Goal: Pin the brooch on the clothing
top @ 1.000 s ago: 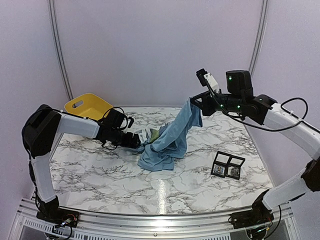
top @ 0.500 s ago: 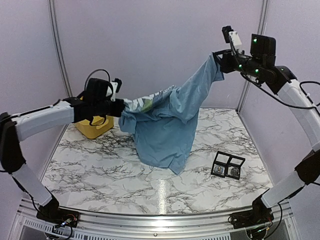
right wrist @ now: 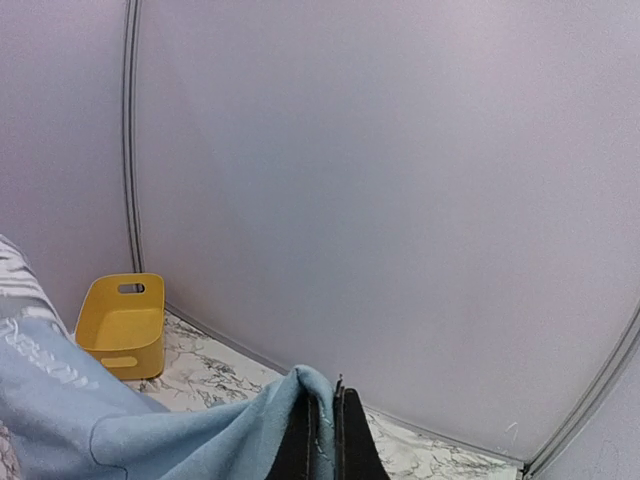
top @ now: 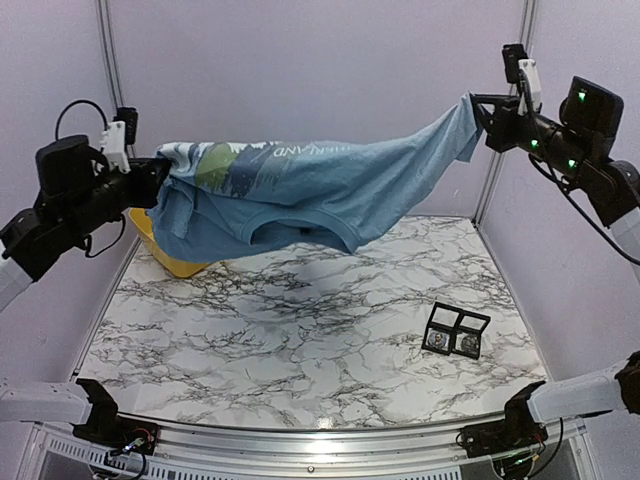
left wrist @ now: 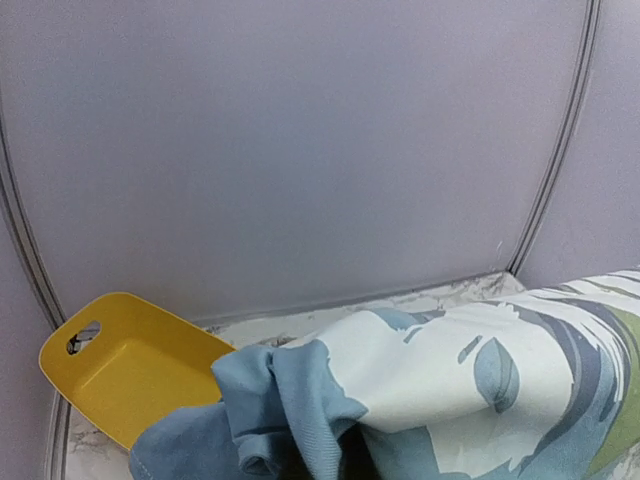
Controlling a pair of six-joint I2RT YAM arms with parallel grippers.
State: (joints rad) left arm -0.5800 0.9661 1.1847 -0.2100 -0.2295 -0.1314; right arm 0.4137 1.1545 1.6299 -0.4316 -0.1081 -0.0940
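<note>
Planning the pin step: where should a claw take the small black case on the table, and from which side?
Probably across the two long edges of the black case, coming straight down: it lies low on the table with both compartments facing up, so only the thin rim offers a hold. It sits on the right arm's side, but the right claw is shut on the shirt.

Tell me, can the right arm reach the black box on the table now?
Probably not yet: its fingers are clamped on the T-shirt, held high. The box itself lies uncovered on the table below.
</note>
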